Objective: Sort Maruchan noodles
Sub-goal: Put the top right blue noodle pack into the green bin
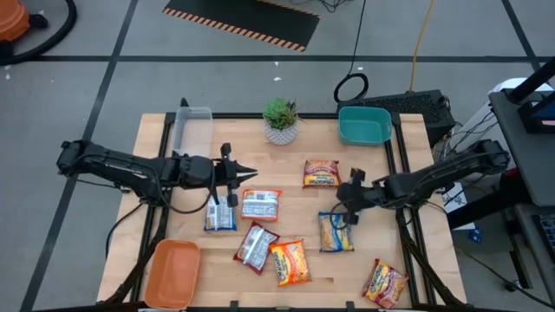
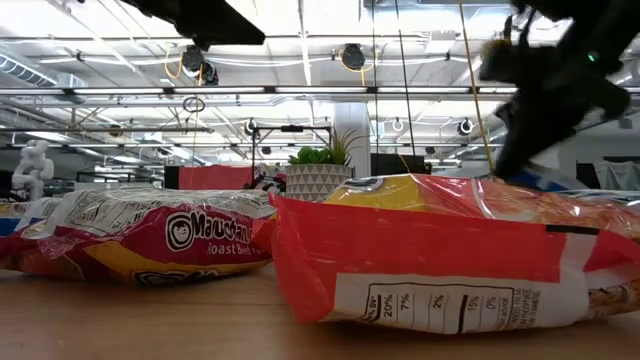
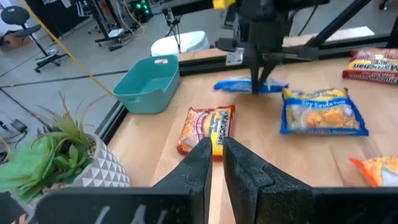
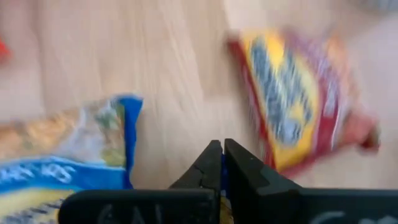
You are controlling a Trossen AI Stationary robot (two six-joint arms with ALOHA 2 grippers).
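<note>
Several Maruchan noodle packets lie flat on the wooden table: an orange one (image 1: 321, 173), a red-white one (image 1: 260, 204), a blue-white one (image 1: 220, 213), a red-silver one (image 1: 257, 246), further orange ones (image 1: 290, 262) (image 1: 385, 282), and a blue-yellow one (image 1: 336, 232). My right gripper (image 1: 347, 211) is shut on another blue packet (image 3: 249, 86) beside that blue-yellow one (image 3: 323, 111). The high view hides the held packet under the gripper. My left gripper (image 1: 245, 171) hovers slightly open above the table's left middle, with nothing between its fingers (image 3: 239, 168). My right gripper pinches the blue packet between its two fingers; a sliver of blue wrapper (image 4: 222, 177) shows between them. The fingers slant down from the table's right side. In the left wrist view the packet shows edge-on and level at the fingertips (image 3: 260, 74), low over the table.
A potted plant (image 1: 280, 120) and a teal tray (image 1: 364, 126) stand at the far edge, with a clear tray (image 1: 192, 126) at the far left. An orange tray (image 1: 172, 273) sits at the near left corner. A red packet lies between the two grippers.
</note>
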